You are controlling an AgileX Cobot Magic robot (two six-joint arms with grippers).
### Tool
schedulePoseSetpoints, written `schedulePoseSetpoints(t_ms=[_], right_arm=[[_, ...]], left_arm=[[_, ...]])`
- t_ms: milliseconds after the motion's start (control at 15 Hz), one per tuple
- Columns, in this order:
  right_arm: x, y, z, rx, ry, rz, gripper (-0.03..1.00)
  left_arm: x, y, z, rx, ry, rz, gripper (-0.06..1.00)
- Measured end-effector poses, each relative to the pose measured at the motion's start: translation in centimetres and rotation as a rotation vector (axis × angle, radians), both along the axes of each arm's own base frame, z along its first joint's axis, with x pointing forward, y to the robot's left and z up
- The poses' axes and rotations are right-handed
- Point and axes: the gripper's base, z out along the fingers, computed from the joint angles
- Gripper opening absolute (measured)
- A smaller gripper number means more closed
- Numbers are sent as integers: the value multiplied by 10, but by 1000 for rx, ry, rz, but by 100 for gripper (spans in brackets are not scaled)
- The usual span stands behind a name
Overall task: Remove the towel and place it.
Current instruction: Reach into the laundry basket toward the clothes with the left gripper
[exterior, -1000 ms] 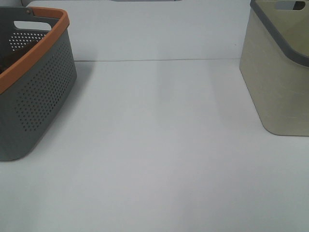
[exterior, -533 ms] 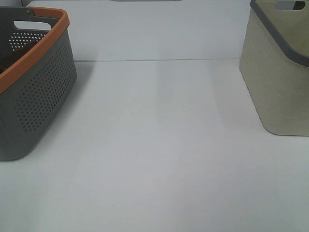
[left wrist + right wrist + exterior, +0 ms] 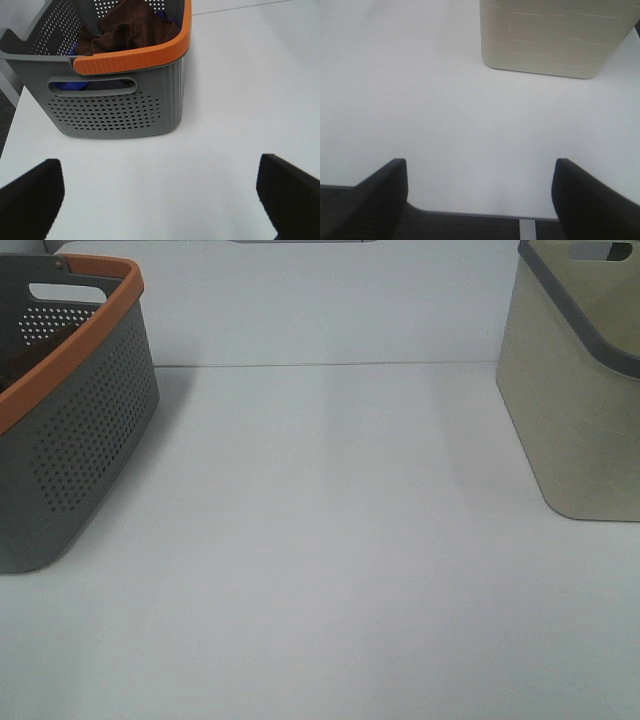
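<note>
Lying bunched inside grey basket (image 3: 115, 107), towel (image 3: 127, 27) untouched | left fingers (image 3: 30, 195) spread wide, empty, near that basket | right fingers (image 3: 375, 200) wide, empty, well apart from it | lifting-out and placing both remain

Plush, soft-napped cloth towel (image 3: 127, 27); grey perforated plastic basket (image 3: 112, 112) with smooth orange rim (image 3: 135, 59); matt, faintly embossed beige plastic basket (image 3: 575, 430); smooth matt white table (image 3: 330, 560)

Bench (image 3: 330, 540): white, plain-surfaced.
Left end: grey perforated basket (image 3: 80, 440), orange-rimmed, is stood here.
Right end: beige basket (image 3: 580, 430) is stood here.
</note>
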Motion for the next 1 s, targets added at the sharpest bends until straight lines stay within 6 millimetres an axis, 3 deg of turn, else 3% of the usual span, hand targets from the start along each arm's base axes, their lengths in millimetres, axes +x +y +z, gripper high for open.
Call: schedulePoseSetpoints(t_ms=[200,467,533,600,733,1000], right_arm=[[0,0,0,0,0,0,78],[0,0,0,0,0,0,78],[0,0,0,0,0,0,78],[0,0,0,0,0,0,78],[0,0,0,0,0,0,78],[0,0,0,0,0,0,78]], left_arm=[[0,-1,20,35,97,-26,99],[35,-3,82,44,208,-61,99],[49,-3,96,62,227,-73,99],[89,-3,119,155,278,-140,99],[119,-3,131,218,311,-190,99],[204,-3,159,295,354,-251,96]])
